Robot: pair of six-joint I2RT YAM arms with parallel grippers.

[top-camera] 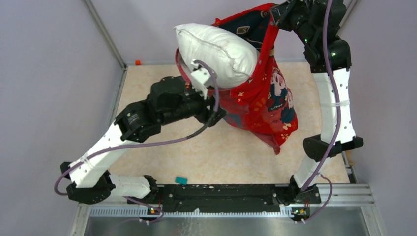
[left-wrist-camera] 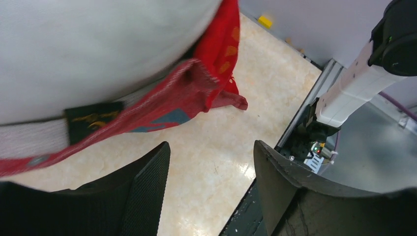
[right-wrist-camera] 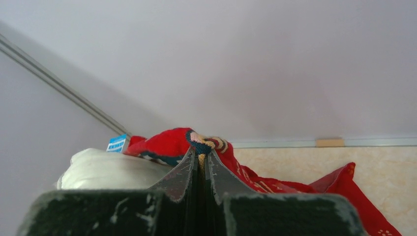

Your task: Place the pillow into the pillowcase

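The white pillow (top-camera: 216,49) is held high at the back, its right end tucked into the mouth of the red pillowcase (top-camera: 268,105). The case hangs down to the table. My right gripper (top-camera: 274,14) is shut on the case's top edge and holds it up. In the right wrist view the jaws (right-wrist-camera: 201,152) pinch red and blue fabric (right-wrist-camera: 167,145), with the pillow (right-wrist-camera: 108,169) to the left. My left gripper (top-camera: 216,117) is open and empty just below the pillow. In the left wrist view (left-wrist-camera: 211,147) the pillow (left-wrist-camera: 98,44) and the case hem (left-wrist-camera: 187,93) lie above its fingers.
A small teal block (top-camera: 181,180) lies near the front rail (top-camera: 221,194). A small orange piece (top-camera: 138,62) sits at the back left corner. Grey walls close the left, back and right sides. The right arm's lower link (left-wrist-camera: 344,93) shows in the left wrist view.
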